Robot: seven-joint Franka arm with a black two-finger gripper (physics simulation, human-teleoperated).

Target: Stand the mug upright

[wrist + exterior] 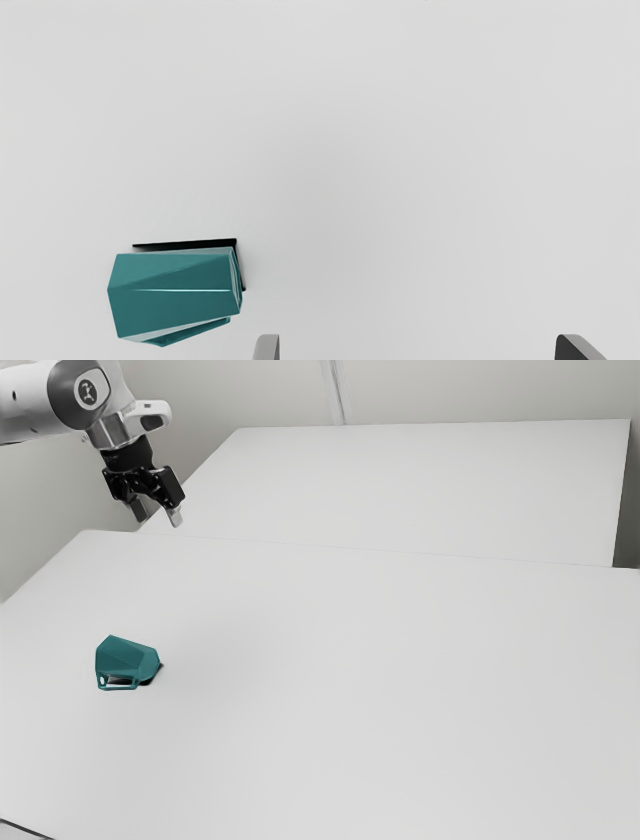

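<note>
High over the table's far-left part in the exterior view hangs the gripper, well above the mug and apart from it. Its two fingers are spread with nothing between them, as the wrist view of the gripper also confirms. The teal faceted mug lies on its side on the table, its handle low against the surface. In the wrist view the mug lies outside the space between the fingers, beyond one fingertip, with the handle along one side.
A white table carries the mug. Behind it in the exterior view stands another white surface, with pale walls around. A dark thin line crosses the lower left corner of the exterior view.
</note>
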